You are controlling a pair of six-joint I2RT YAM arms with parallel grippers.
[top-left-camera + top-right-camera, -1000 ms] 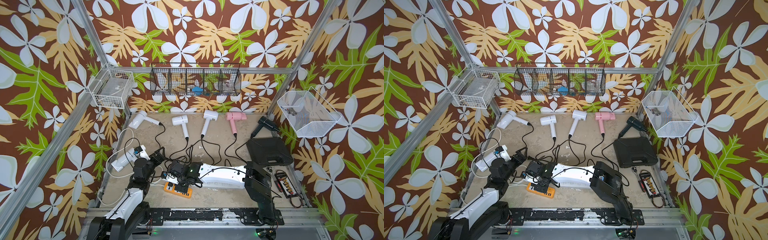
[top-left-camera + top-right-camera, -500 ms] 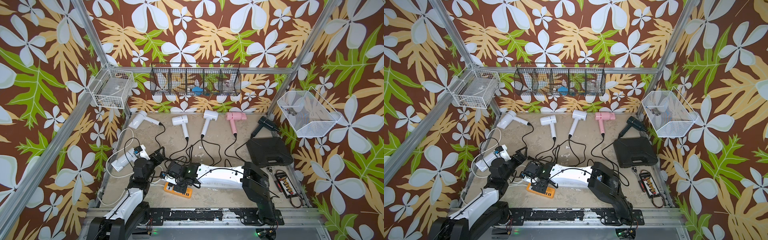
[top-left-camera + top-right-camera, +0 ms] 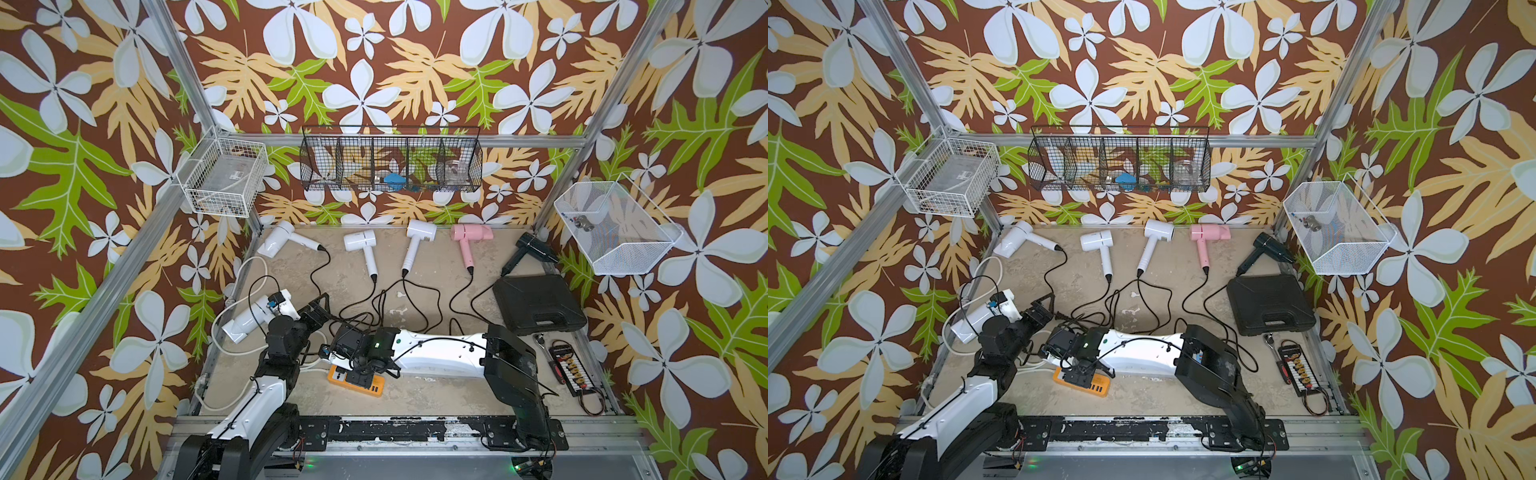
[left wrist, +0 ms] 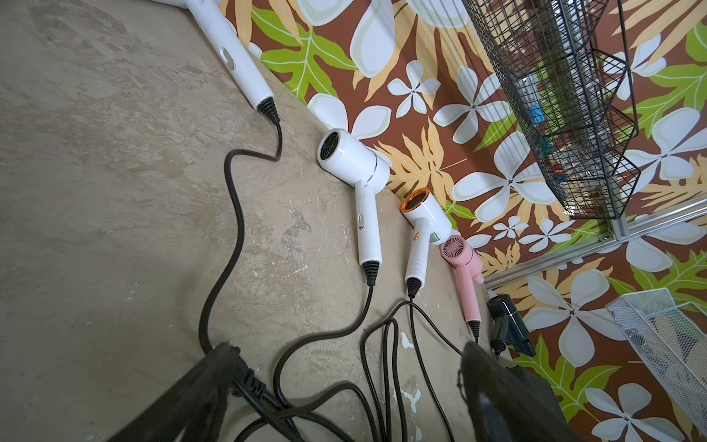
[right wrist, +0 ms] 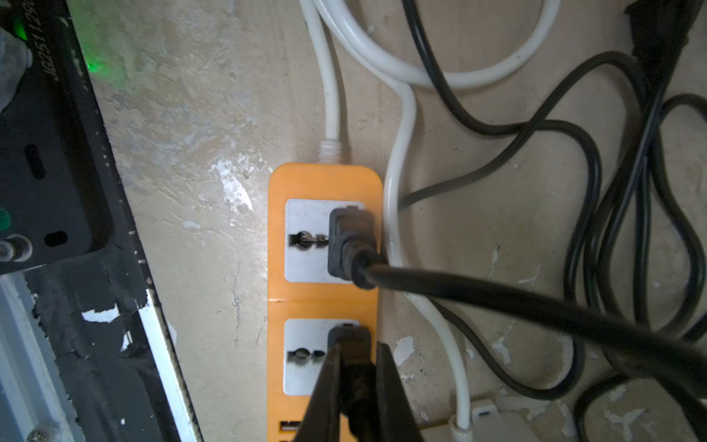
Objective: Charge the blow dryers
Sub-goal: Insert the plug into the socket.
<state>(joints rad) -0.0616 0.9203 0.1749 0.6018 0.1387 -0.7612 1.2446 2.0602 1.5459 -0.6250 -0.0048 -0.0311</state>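
Note:
Several blow dryers lie in a row at the back: three white ones point(image 3: 360, 241), a pink one point(image 3: 471, 233) and a black one point(image 3: 534, 247). Their black cords point(image 3: 386, 303) trail forward. Another white dryer point(image 3: 249, 320) lies at the left. My right gripper point(image 5: 354, 348) is shut on a black plug point(image 5: 349, 335) at the second socket of the orange power strip point(image 5: 325, 183). A second plug point(image 5: 350, 241) sits in the first socket. My left gripper point(image 4: 344, 367) stands open low over tangled cords, a loose plug point(image 4: 248, 382) beside one finger.
A big black case point(image 3: 538, 303) lies at the right, with a small tool set point(image 3: 569, 368) in front of it. Thick white cables point(image 5: 401, 153) run beside the orange strip. Wire baskets point(image 3: 390, 160) hang on the walls.
The right arm has shifted slightly to the left over the orange strip, still shut on the plug. The left arm has not moved.

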